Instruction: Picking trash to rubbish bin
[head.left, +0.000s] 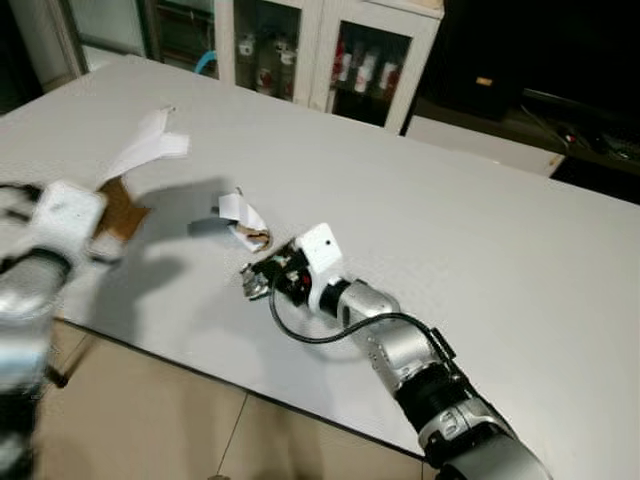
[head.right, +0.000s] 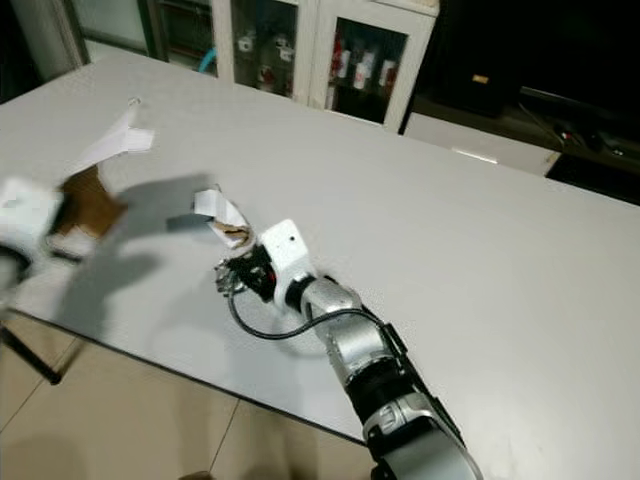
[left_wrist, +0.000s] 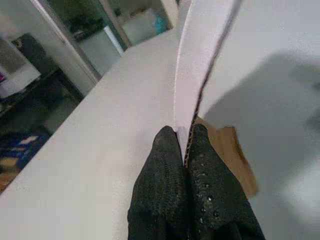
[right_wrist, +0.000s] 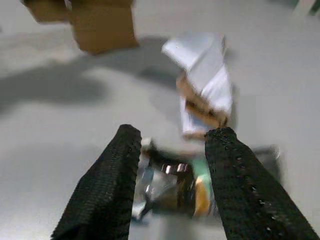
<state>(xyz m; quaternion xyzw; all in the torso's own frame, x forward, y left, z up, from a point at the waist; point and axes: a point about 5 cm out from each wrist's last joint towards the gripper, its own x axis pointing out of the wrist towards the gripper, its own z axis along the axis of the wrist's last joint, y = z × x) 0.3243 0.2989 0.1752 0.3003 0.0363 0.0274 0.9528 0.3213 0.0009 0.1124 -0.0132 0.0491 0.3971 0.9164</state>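
My left gripper (left_wrist: 186, 137) is shut on a torn piece of cardboard (head.left: 140, 155), white on one face and brown on the other, held above the table's left near corner. A second crumpled white-and-brown cardboard scrap (head.left: 243, 221) lies on the white table (head.left: 480, 220). Just in front of it sits a shiny crumpled wrapper (right_wrist: 172, 187). My right gripper (right_wrist: 172, 147) is open, low over the table, with its fingers on either side of that wrapper (head.left: 254, 279).
The table's near edge (head.left: 200, 375) runs diagonally, with tan floor tiles (head.left: 150, 430) below it. White glass-door cabinets (head.left: 330, 55) with bottles stand behind the far edge. A dark bench (head.left: 570, 130) is at the back right.
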